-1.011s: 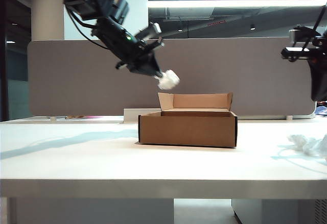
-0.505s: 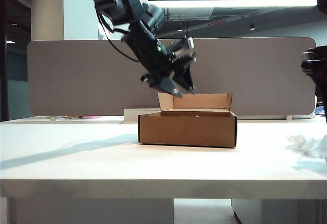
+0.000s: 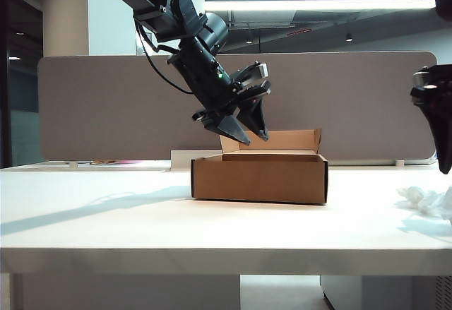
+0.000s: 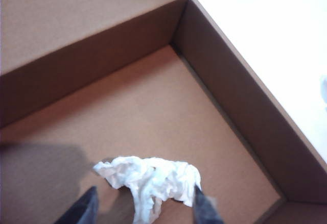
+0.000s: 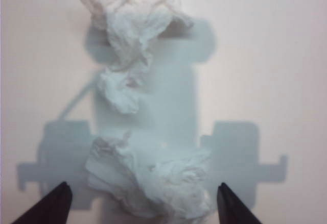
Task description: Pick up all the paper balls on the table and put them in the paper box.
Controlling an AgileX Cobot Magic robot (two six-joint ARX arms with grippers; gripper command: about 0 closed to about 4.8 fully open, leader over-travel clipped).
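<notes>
The brown paper box [image 3: 259, 177] stands mid-table. My left gripper [image 3: 254, 138] hangs open just above its left half. In the left wrist view a crumpled white paper ball [image 4: 150, 179] lies loose on the paper box's floor [image 4: 153, 112], below and between the open left gripper [image 4: 144, 211]. More paper balls [image 3: 426, 200] lie on the table [image 3: 106, 218] at the far right. My right gripper [image 3: 444, 162] points down above them. In the right wrist view the right gripper [image 5: 143, 203] is open over the nearest paper ball [image 5: 148, 183], with one more paper ball [image 5: 127, 15] [image 5: 120, 89] beyond it.
A grey divider panel [image 3: 106, 105] runs along the back of the table. The box's lid flap [image 3: 272, 139] stands upright on its far side, right behind my left gripper. A low white object [image 3: 185, 159] sits behind the box on the left.
My left gripper swung right to above the box and opened; the paper ball it held now lies inside. The right wrist has tipped down toward the paper balls on the right.
</notes>
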